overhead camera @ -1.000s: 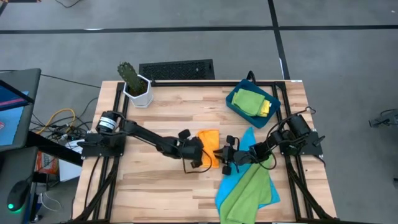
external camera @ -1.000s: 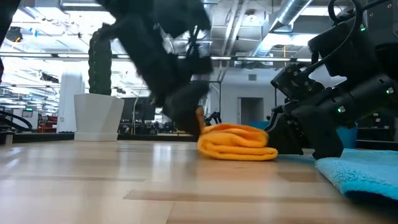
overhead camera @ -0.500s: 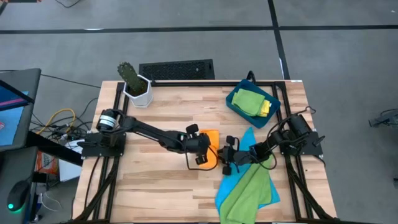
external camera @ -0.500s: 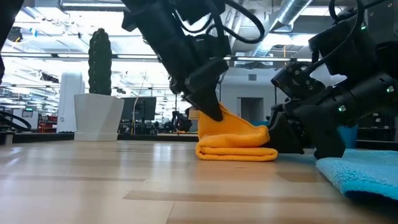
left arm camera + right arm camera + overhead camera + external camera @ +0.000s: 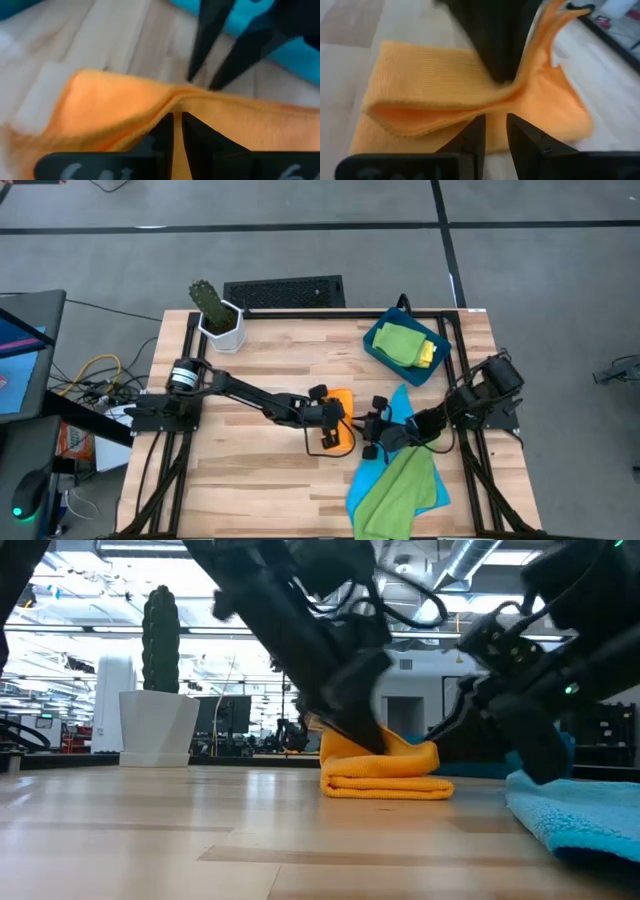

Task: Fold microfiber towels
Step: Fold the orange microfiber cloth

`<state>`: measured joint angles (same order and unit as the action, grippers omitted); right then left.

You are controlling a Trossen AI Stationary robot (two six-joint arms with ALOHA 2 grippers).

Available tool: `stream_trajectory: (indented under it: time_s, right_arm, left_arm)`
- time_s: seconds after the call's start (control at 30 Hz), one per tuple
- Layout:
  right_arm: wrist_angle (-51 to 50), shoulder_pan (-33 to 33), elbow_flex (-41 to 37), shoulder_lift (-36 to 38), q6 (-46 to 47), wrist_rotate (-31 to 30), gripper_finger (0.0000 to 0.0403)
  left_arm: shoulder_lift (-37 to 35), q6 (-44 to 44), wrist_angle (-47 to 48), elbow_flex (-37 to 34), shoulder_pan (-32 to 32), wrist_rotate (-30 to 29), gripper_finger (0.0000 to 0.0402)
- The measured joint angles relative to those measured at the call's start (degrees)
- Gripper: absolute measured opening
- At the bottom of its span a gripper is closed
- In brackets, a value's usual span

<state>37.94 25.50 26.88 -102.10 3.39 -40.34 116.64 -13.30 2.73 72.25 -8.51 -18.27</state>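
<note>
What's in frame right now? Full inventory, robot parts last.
orange towel: 1, orange, folded, mid-table, between the two tools
blue towel: 1, bright blue, spread at the table's front right
green towel: 1, lime green, lying on the blue towel
tray: 1, dark blue, back right of the table
towels in tray: lime green on top, yellow showing at its edge
cactus: 1, green, in a white pot, back left corner
table: 1, light wood
left tool: shut on a raised fold of the orange towel
right tool: at the orange towel's right edge; grip cannot be told
</note>
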Motion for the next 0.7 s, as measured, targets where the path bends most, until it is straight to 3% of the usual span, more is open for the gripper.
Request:
stream_trajectory:
  time_s: [0.17,0.37,0.7]
  right_arm:
    - [-7.46,2.55,-0.16,5.79,2.83,-3.93,0.0102]
    - [1.32,2.79,0.00,7.52,-3.68,-4.44,0.0102]
    - [12.26,-5.95,0.61,3.98,-6.99,11.81,0.0102]
  left_arm:
    - [2.24,-0.38,-3.24,0.00,-0.06,1.76,0.0031]
    - [2.44,-2.49,-4.26,0.00,-1.02,3.58,0.0031]
    - [0.05,-5.46,-3.37,0.04,-5.69,4.37,0.0031]
